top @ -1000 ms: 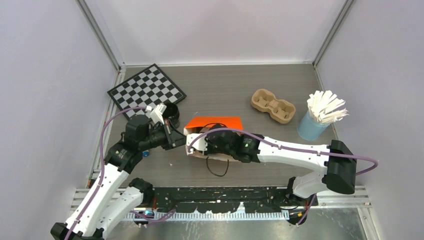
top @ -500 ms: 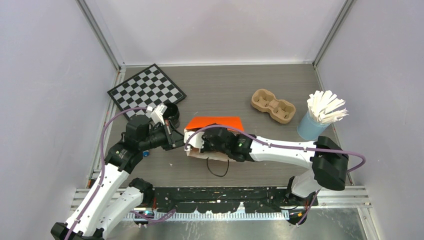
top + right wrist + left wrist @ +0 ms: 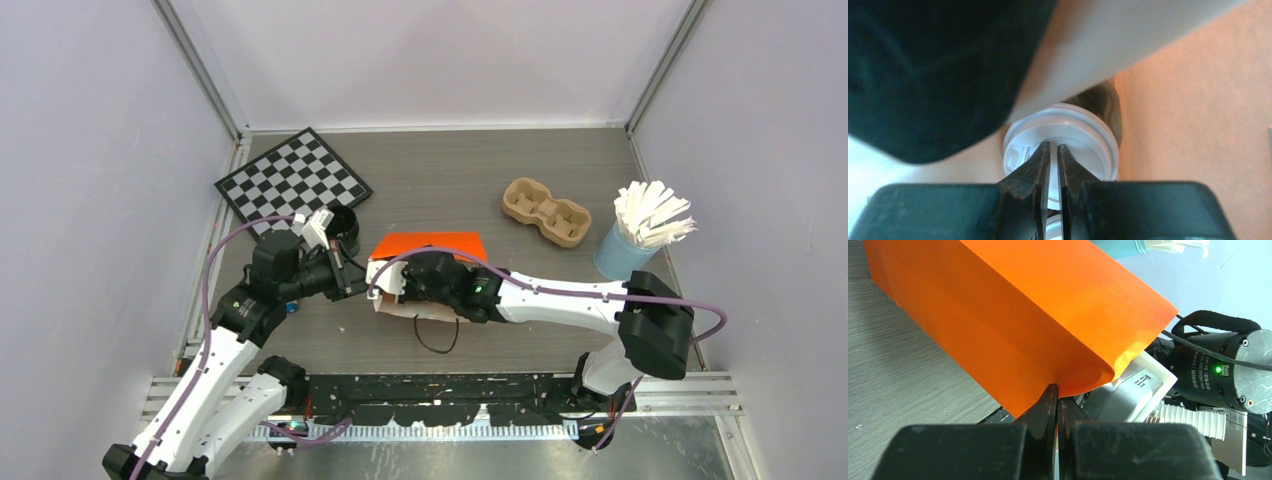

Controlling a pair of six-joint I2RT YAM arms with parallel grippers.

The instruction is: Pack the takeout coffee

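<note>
Right wrist view puts the coffee cup [image 3: 1088, 137] inside the orange bag [image 3: 1013, 315], its white lid facing you. Your right claw [image 3: 1053, 148] is pinched almost shut, over the lid but not gripping it. Your left claw [image 3: 1054, 390] is clamped tight on the bag's lip, propping the mouth open. Settle the cup before you withdraw the right fingers. Hold the left pinch firm so the mouth doesn't sag.

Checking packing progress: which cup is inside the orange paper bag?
The small cup with the round white plastic sip lid, inside the orange paper bag; the black lidless cup and the blue stick-filled cup stand outside it.
</note>
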